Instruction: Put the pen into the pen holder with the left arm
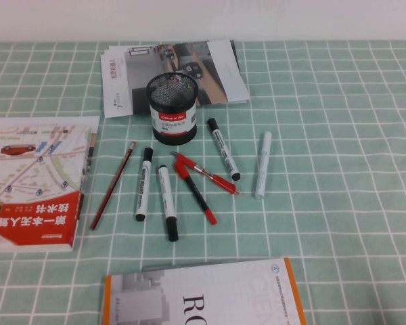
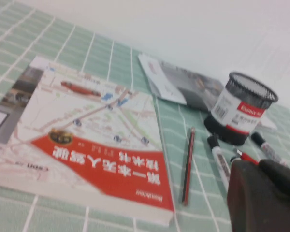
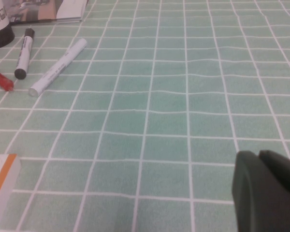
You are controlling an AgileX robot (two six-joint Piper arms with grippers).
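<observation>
The pen [image 1: 113, 185] is lying flat on the green checked tablecloth [image 1: 338, 135], untouched, just beside the right edge of the red-and-white book [image 1: 37, 183] and left of the row of markers. It is running diagonally, its upper end pointing toward the pen holder [image 1: 172, 108]. The pen holder is standing upright near the back of the table, resting partly on a spread brochure [image 1: 172, 71]. A black-capped white marker [image 1: 143, 183] is sitting just right of the pen, apart from it. The left gripper [image 2: 263, 195] is showing only in the left wrist view as a dark bulk, hanging above the table near the markers, well short of the pen [image 2: 188, 165]; it is pressed together, holding nothing. The right gripper [image 3: 268, 191] is hovering over bare cloth, well apart from the pens; it is likewise shut and empty.
</observation>
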